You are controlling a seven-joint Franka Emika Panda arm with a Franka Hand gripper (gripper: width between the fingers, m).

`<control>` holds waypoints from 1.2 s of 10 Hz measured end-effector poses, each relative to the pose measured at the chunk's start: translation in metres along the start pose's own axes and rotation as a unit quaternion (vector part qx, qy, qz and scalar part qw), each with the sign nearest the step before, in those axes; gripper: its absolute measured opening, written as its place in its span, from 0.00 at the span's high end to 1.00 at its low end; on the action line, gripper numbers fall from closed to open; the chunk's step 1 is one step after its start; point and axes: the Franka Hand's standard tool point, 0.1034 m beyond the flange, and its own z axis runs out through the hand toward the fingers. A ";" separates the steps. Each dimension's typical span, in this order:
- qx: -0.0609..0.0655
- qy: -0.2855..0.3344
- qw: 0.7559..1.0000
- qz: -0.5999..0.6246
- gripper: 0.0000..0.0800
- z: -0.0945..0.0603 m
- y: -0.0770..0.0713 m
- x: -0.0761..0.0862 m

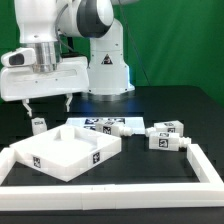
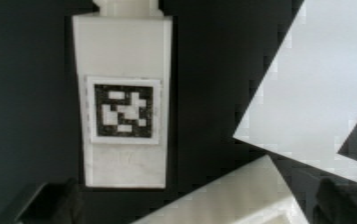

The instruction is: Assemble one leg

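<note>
End effector (image 1: 45,103) hangs with its two fingers spread apart, gripping nothing, at the exterior view's left above the black table (image 1: 160,108). Just below it the leg (image 1: 38,125) rests alone on the table, near a corner of the white tray-like panel (image 1: 65,152). Other legs (image 1: 168,136) lie at the exterior view's right, beyond the marker board (image 1: 100,124).

Wrist view: the leg (image 2: 122,100) appears large and lengthwise, and its square tag is sharp here where the exterior view shows it tiny. A panel corner (image 2: 317,90) lies beside it, apart. The fingers (image 2: 47,205) are only dark blurs at the frame's edge.
</note>
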 end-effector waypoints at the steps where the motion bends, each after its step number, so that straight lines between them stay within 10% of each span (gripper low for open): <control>1: -0.006 0.007 1.000 -0.030 0.19 -0.005 -0.006 0.019; 4: -0.003 0.019 0.997 -0.072 0.19 -0.006 -0.020 0.070; 12: -0.015 0.032 0.991 -0.131 0.19 0.015 -0.049 0.092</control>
